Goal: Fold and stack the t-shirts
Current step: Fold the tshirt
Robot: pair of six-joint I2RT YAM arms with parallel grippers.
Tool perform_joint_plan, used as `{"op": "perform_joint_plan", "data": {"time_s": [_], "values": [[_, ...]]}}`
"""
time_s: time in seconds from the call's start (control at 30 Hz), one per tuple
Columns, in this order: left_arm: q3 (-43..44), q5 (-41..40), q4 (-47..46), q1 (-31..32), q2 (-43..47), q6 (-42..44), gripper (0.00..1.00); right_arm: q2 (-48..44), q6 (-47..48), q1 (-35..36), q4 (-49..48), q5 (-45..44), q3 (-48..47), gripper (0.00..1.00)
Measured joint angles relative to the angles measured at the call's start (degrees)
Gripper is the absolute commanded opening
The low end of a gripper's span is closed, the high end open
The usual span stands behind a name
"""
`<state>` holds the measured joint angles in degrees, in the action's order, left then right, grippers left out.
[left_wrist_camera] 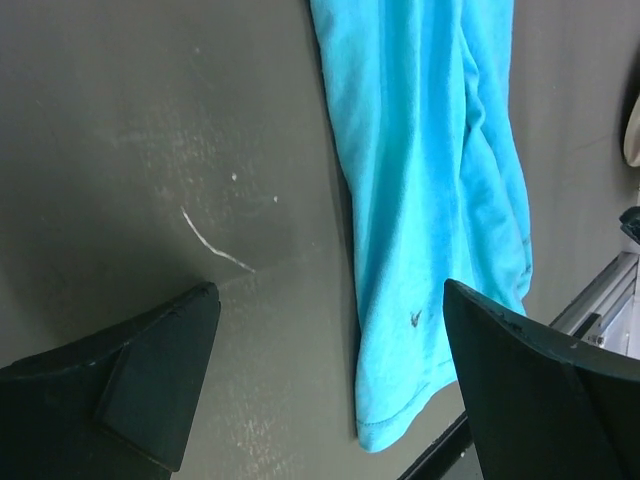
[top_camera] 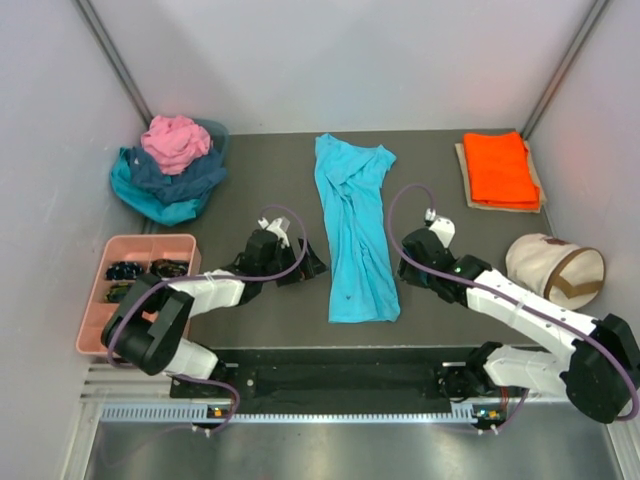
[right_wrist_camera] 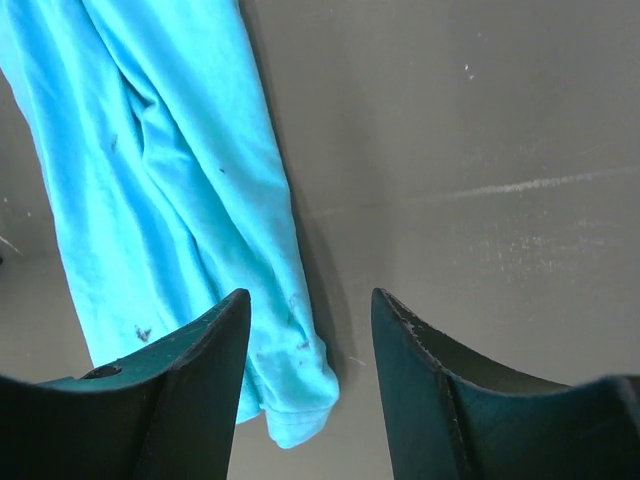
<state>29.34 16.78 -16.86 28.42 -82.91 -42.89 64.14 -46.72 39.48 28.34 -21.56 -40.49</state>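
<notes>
The left arm (top_camera: pixel 200 292) stretches forward and to the right, with the left tool (top_camera: pixel 310 265) held low, jaws spread wide. The right arm (top_camera: pixel 520 308) reaches forward and to the left, with the right tool (top_camera: pixel 403 262) also low, jaws partly apart.

Site: I see a robot lab cell | evidence: white panel walls (top_camera: pixel 350 60), dark table (top_camera: pixel 262 185), aluminium rail (top_camera: pixel 300 411)

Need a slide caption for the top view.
Left gripper and right gripper flank a turquoise shirt; orange shirt folded.
</notes>
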Motion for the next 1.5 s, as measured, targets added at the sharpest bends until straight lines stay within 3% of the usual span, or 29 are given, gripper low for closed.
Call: {"op": "perform_joint_plan", "data": {"time_s": [0.2,0.43,0.67,1.17,1.23,1.27,1.33,1.5], "values": [[-3.4,0.1,-2.5,4.1,2.3,-1.8,0.99,0.0,-0.6,0.0,-0.3,1.3,1.1,0.52],[-6.8,-0.7,-2.3,13.2,5.8,-5.2,0.89,0.0,-1.4,0.0,-0.4,2.0,1.6,0.53],[-10.6,-2.3,-0.6,16.8,8.8,-8.0,0.42,0.0,-1.5,0.0,-0.5,2.2,1.6,0.53],[-10.2,-0.2,-7.4,17.6,2.2,-10.0,0.38,-2.8,-1.9,0.0,-0.2,2.1,2.3,0.54],[-10.2,-0.2,-7.6,17.7,2.0,-9.9,0.3,-3.2,-1.9,0.0,0.0,2.0,2.3,0.54],[-10.2,-0.2,-7.6,17.8,1.9,-9.9,0.15,-3.3,-1.9,0.0,0.1,2.0,2.3,0.54],[-10.1,-0.5,-7.0,17.9,1.3,-9.2,0.0,-3.3,-2.0,0.0,0.1,2.0,2.3,0.54],[-9.6,-0.2,-6.2,17.9,0.8,-9.5,0.0,-3.3,-2.2,0.0,0.1,1.9,2.6,0.54]]}}
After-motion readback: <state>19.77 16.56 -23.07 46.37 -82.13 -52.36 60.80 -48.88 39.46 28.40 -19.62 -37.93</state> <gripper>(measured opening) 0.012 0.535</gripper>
